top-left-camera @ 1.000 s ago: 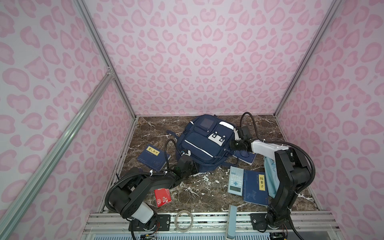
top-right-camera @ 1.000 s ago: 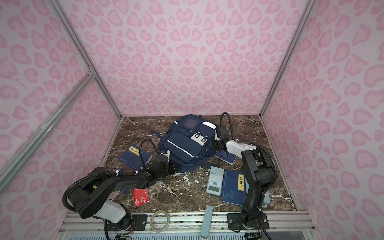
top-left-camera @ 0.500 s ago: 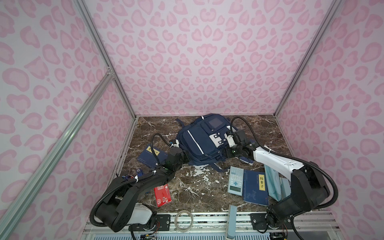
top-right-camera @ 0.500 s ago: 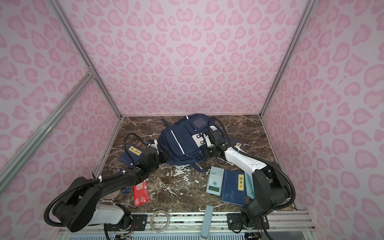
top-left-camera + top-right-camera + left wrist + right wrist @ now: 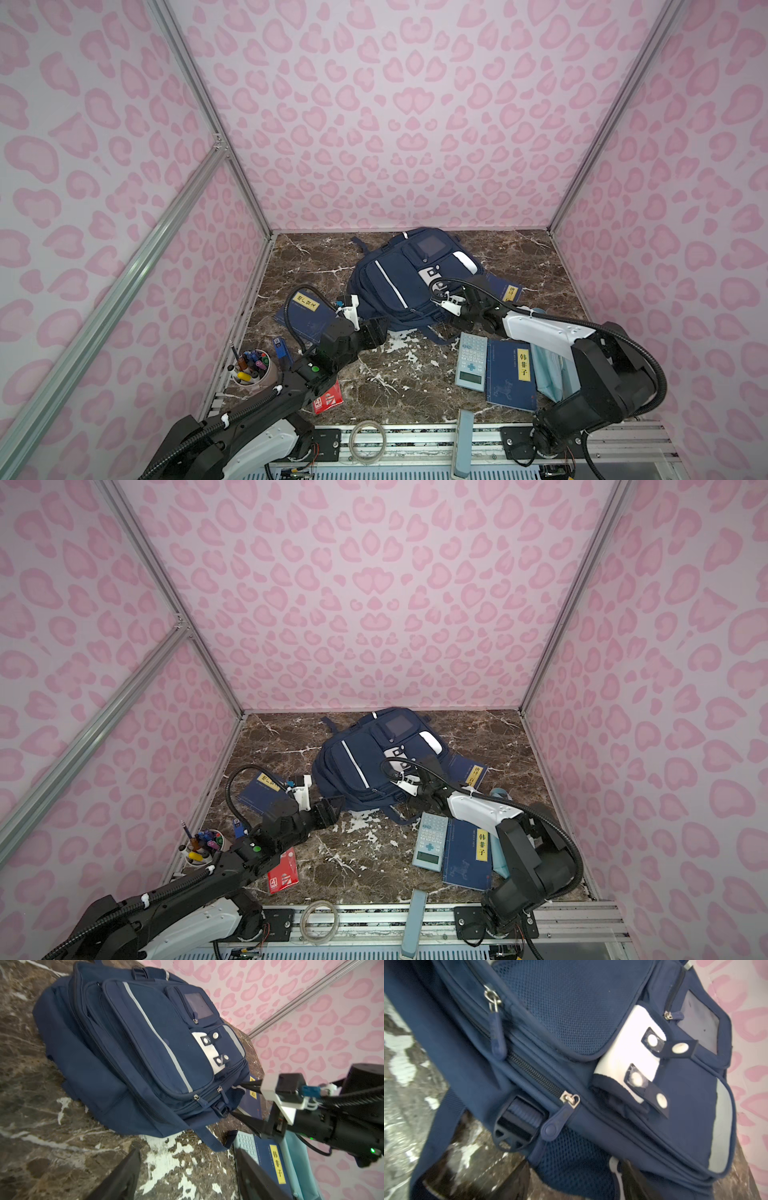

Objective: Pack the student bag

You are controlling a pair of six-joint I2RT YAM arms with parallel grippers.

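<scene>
Pens stand in a cup at the table's left edge, with a red box nearer the front rail. Behind them a dark-blue book with a yellow label lies flat, partly under the left arm's cable.

The left gripper hangs low over bare marble just beside the bag's near left corner. In the left wrist view its fingers stand wide apart with nothing between them – released, not touching the bag.

The bag lies on its back at the rear middle of the table, front pockets up. Its white stripe and studded white patch face the cameras. The zips seen in the wrist views look drawn shut. A loose strap trails from its near edge onto the marble.

The right gripper sits at the bag's near right corner, by the buckle. Its fingers are spread on either side of the mesh side pocket – released, with no clear pinch on the fabric.

Right of the bag, a second book pokes out from under its edge. Nearer the front lie a calculator, a third book touching it, and something pale blue partly under the right arm.
</scene>
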